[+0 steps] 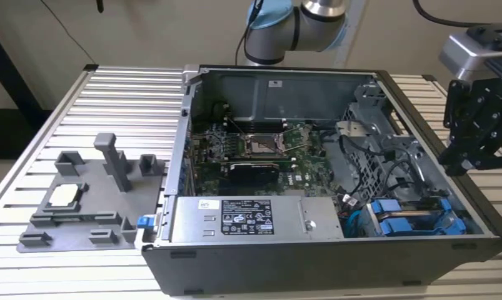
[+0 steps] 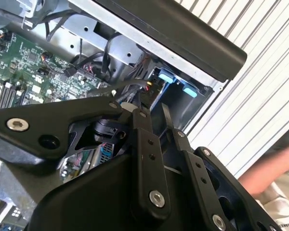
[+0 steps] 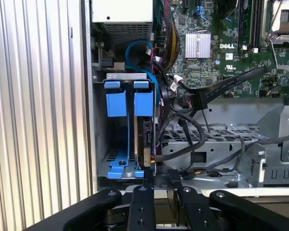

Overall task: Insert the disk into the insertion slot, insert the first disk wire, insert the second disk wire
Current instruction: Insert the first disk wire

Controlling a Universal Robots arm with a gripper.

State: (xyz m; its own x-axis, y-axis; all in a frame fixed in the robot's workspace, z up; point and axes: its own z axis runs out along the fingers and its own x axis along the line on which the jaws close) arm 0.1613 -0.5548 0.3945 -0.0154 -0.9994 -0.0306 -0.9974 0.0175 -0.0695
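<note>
Evidently seated: disk [image 3: 143, 103] in insertion slot [image 3: 125, 75], long axis toward gripper [image 3: 160, 174].
Gripper is held just outside case wall [image 1: 477, 209], fingers parted, empty.

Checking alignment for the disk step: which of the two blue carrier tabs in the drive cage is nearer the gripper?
The tab beside the black cable bundle; the other tab sits against the case's outer wall, farther from the gripper.
</note>
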